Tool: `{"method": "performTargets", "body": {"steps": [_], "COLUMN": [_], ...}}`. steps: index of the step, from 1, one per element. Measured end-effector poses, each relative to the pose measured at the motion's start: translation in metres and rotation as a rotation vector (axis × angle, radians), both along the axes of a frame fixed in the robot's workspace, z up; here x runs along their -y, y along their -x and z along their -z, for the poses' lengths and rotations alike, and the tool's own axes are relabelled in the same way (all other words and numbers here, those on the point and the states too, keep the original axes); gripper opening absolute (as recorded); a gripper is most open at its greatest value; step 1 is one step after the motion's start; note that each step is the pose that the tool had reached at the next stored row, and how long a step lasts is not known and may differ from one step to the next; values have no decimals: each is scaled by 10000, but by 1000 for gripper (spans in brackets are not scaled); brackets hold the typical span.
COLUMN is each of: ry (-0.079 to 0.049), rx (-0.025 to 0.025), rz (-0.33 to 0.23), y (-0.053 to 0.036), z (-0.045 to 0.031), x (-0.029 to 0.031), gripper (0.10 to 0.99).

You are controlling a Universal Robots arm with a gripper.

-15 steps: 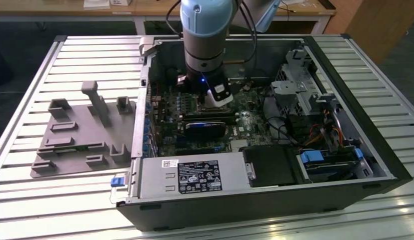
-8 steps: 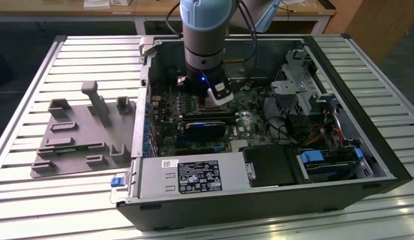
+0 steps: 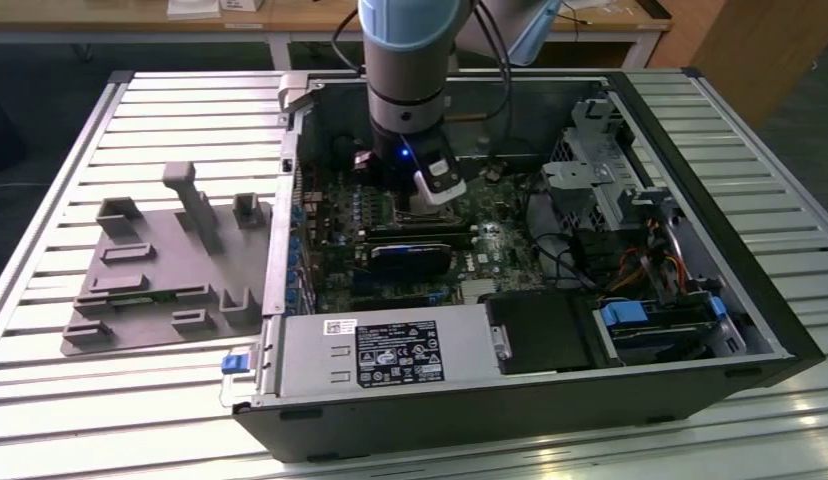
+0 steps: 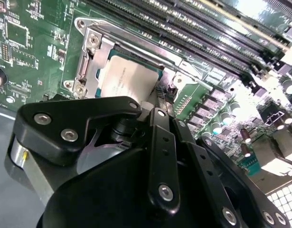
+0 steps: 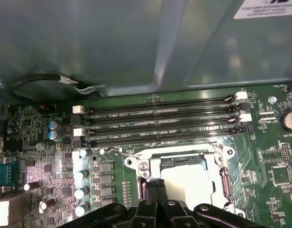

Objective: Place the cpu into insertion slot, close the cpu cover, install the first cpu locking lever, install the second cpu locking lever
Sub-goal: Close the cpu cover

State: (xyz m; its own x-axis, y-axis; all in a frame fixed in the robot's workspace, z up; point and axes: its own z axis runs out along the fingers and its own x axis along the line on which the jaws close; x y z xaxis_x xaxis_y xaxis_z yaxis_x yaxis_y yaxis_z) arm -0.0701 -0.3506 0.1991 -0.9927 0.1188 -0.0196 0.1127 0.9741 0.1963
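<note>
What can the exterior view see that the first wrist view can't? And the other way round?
Exterior view: the whole open computer case, its power supply, the robot arm, and a grey fixture plate with upright posts on the slatted table beside the case.
First wrist view: the pale cpu framed by the silver cpu cover, plus a coin battery.
Both: the green motherboard and the pincer low over it.

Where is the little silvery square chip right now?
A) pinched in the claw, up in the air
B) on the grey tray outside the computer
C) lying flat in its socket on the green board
C: the cpu lies flat in the insertion slot on the green board.
</note>
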Motion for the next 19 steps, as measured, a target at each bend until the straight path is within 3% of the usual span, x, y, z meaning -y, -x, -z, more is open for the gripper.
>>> {"method": "performTargets", "body": {"steps": [7, 19], "ry": [330, 368], "rx": [0, 1], "rz": [-5, -5], "y": [0, -4], "z": [13, -44], "x": [-65, -74], "gripper": [102, 102]}}
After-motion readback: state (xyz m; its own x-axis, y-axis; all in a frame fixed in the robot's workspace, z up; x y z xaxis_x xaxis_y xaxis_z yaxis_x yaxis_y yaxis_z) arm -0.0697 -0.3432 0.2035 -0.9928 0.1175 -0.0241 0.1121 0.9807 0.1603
